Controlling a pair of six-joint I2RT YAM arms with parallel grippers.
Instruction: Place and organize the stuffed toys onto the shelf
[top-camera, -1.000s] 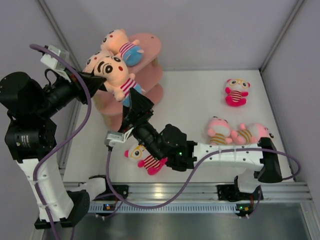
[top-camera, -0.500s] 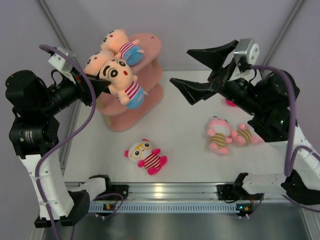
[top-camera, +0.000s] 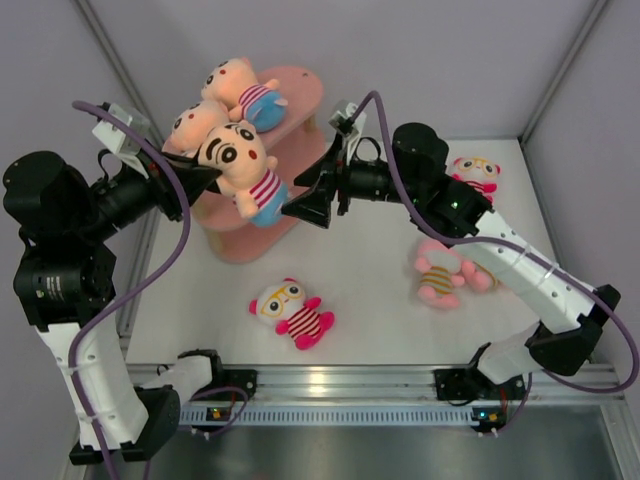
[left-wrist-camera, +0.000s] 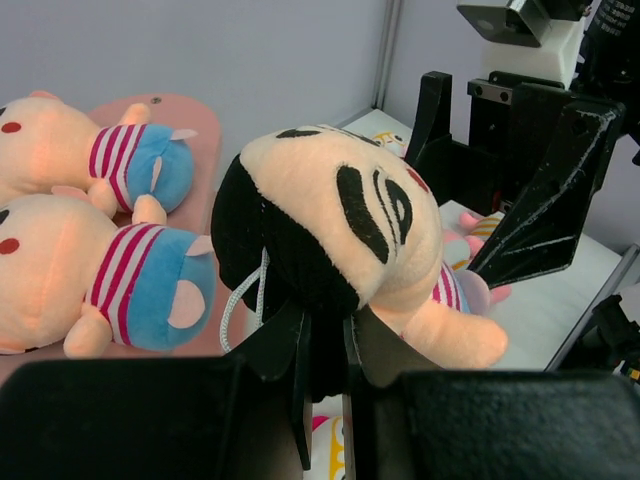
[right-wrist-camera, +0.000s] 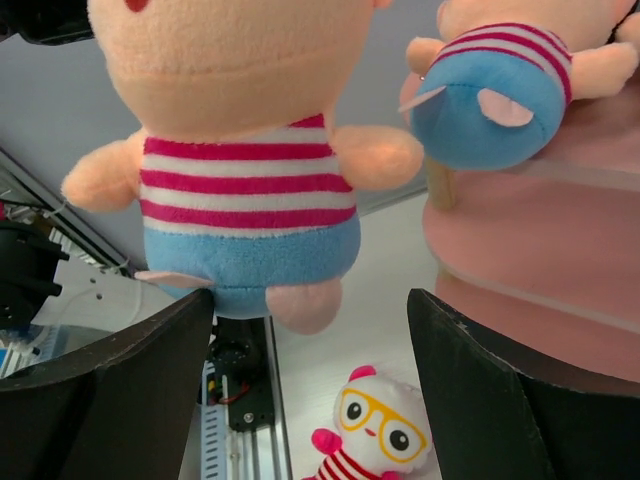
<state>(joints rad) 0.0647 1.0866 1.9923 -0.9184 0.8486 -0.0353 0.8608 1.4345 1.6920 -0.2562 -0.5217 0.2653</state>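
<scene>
Your left gripper (left-wrist-camera: 325, 372) is pinched tight on the hair of the black-haired doll (top-camera: 240, 165). It holds the doll in the air just beside the shelf (top-camera: 300, 95), and the doll's feet touch no board. Your right gripper (top-camera: 305, 192) stands wide, one finger on each side below the doll's blue bottom, and it touches nothing.

The shelf is pink with pale wooden posts and stands at the far left of the white table (top-camera: 380, 250). Two peach dolls already lie on it, side by side on the top board (top-camera: 238, 85).

The rest are scattered on the table. A glasses doll (top-camera: 290, 310) lies face up near the front, well apart from the shelf. A second glasses doll (top-camera: 475, 175) sits by the far right corner. A pink doll (top-camera: 437, 275) with yellow stripes lies on the right, partly under your right arm.

Plain pale lilac walls (top-camera: 450, 60) close the table in on three sides. A silver rail (top-camera: 400, 383) runs along the near edge, where both arms are bolted.
</scene>
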